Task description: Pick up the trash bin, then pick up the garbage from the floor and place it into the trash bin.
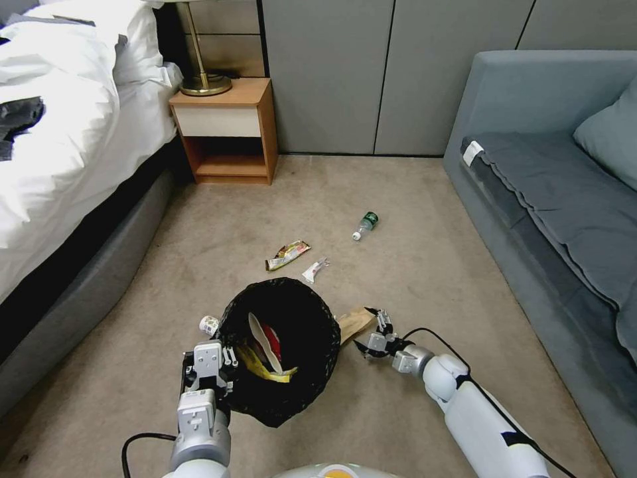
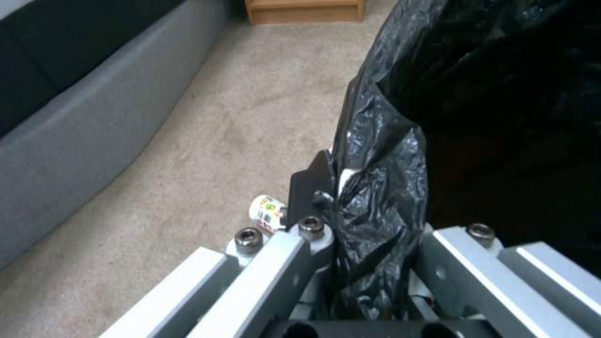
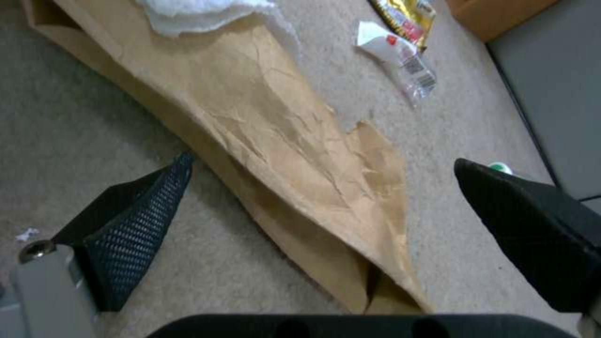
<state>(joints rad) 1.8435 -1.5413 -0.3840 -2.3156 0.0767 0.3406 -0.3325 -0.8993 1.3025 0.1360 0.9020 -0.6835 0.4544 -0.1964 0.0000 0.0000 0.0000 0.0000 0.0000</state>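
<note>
Bin liner (image 2: 382, 188): glossy crinkled black plastic. Bag (image 3: 281, 155) under right gripper (image 3: 326, 211): matt creased brown paper. Pads (image 3: 138, 220): textured black rubber. Carpet (image 1: 424, 279): short rough pile. Nightstand (image 1: 229, 126): smooth wood.

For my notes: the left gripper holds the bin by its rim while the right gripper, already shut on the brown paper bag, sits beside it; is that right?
Not quite. The right gripper is open, its fingers either side of the brown paper bag, as the right wrist view shows. The left gripper does hold the bin by its rim.
</note>
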